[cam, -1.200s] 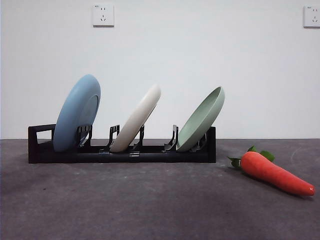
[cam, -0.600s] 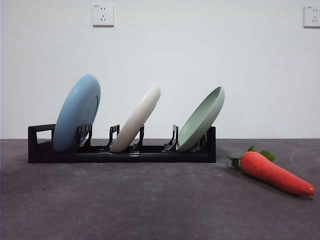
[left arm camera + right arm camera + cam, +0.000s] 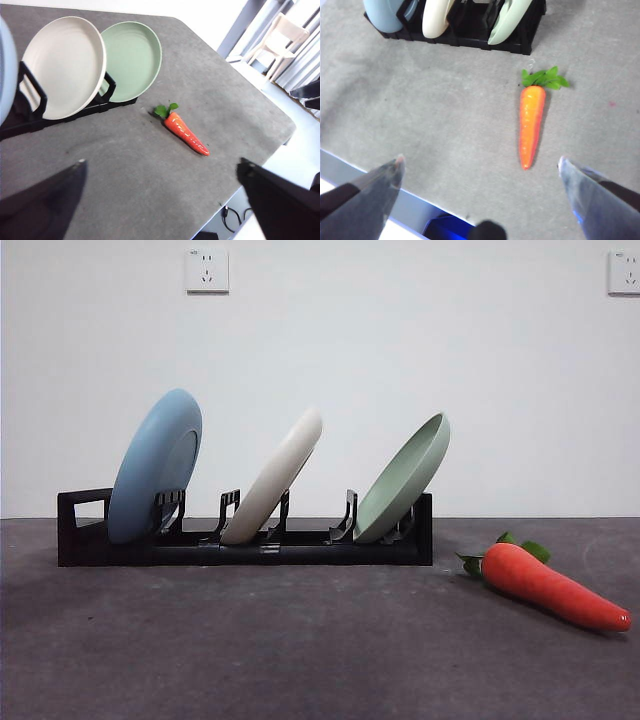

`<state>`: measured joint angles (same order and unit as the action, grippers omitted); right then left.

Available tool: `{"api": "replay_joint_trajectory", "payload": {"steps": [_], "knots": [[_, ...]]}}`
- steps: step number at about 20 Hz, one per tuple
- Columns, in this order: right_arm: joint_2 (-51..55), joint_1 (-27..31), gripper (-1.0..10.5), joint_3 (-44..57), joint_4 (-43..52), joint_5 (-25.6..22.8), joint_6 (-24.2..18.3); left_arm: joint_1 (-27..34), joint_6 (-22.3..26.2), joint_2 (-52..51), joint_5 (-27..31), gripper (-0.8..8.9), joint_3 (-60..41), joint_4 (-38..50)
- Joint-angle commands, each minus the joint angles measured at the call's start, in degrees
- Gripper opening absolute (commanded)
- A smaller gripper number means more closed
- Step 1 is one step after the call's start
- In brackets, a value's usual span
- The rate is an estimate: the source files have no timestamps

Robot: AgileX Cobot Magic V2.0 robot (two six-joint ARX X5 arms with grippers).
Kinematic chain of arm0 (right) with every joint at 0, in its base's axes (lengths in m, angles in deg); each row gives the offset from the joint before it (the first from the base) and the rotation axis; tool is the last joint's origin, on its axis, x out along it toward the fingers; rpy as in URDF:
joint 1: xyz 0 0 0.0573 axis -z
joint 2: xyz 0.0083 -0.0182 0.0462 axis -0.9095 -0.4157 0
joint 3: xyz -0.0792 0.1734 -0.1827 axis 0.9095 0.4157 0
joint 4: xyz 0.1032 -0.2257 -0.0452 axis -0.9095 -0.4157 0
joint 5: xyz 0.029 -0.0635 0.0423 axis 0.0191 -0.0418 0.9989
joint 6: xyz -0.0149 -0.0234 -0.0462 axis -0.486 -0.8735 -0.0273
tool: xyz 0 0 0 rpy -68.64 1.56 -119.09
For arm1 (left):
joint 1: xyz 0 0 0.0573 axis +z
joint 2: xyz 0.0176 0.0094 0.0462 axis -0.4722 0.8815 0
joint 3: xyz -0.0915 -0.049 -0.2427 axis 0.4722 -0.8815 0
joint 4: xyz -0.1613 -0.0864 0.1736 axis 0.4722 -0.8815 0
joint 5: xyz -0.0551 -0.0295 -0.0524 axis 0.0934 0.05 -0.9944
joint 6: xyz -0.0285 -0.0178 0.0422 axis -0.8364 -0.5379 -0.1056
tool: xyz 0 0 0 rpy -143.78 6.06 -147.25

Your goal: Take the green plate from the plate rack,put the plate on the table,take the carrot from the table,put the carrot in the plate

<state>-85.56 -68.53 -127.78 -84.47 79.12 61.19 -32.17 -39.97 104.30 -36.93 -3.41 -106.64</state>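
Nothing stood between the arms and the work. The table (image 3: pixel 300 650) lay bare in front of the plate rack (image 3: pixel 245 545), which ran across the left and middle of the front view with its loop handle at the left end. Two wall sockets (image 3: pixel 207 270) sat high on the white wall behind.

Three plates leaned in the rack, each tilted the same way, tops toward the right. The blue plate (image 3: pixel 155 465) stood at the handle end, the cream plate (image 3: pixel 275 478) in the middle slot, and the green plate (image 3: pixel 405 480) in the last slot at the right end, apart from its neighbour.

The carrot (image 3: pixel 550 585) lay flat on the table at lower right of the front view, just beside the rack's right end, leaves toward the rack and tip pointing away.

The left gripper (image 3: pixel 160 172) hung high over the table, jaws spread wide, holding nothing. The right gripper (image 3: pixel 479 167) hovered above the carrot's side of the table, likewise spread wide and empty.
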Motion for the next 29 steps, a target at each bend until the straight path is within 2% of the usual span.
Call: {"api": "replay_joint_trajectory", "payload": {"steps": [1, 4, 9, 12, 14, 19, 24, 29], "knots": [[0.0, -0.1, 6.9, -0.2, 0.3, 0.1, 0.0, -4.0, -1.2, 3.1, 1.6, 5.68, 1.6, 2.9], [-0.4, -0.1, 6.9, -0.2, 0.1, 0.1, 0.0, -12.5, -1.9, 9.8, 6.1, 5.68, 5.5, 7.0], [-0.6, -0.1, 6.9, -0.2, -0.1, 0.1, 0.0, -28.1, -1.8, 25.4, 17.8, 5.67, 14.6, 14.7], [-0.6, -0.1, 6.9, -0.2, -0.5, 0.1, -0.1, -33.7, -0.6, 36.5, 23.2, 5.67, 22.4, 19.0], [-0.6, -0.1, 6.9, -0.2, -1.3, 0.0, -0.1, -35.8, 1.2, 44.0, 26.5, 5.66, 28.1, 20.7], [-0.6, -0.1, 6.9, -0.2, -2.2, -0.1, -0.1, -37.4, 2.6, 61.3, 29.2, 5.66, 39.5, 26.2], [-0.6, -0.1, 6.9, -0.2, -2.4, 0.0, 0.0, -37.4, 2.8, 72.7, 31.4, 5.66, 41.0, 37.8], [-0.6, -0.1, 6.9, -0.2, -2.8, -0.1, 0.0, -37.5, 3.2, 79.2, 34.4, 5.65, 41.0, 43.5]]}}
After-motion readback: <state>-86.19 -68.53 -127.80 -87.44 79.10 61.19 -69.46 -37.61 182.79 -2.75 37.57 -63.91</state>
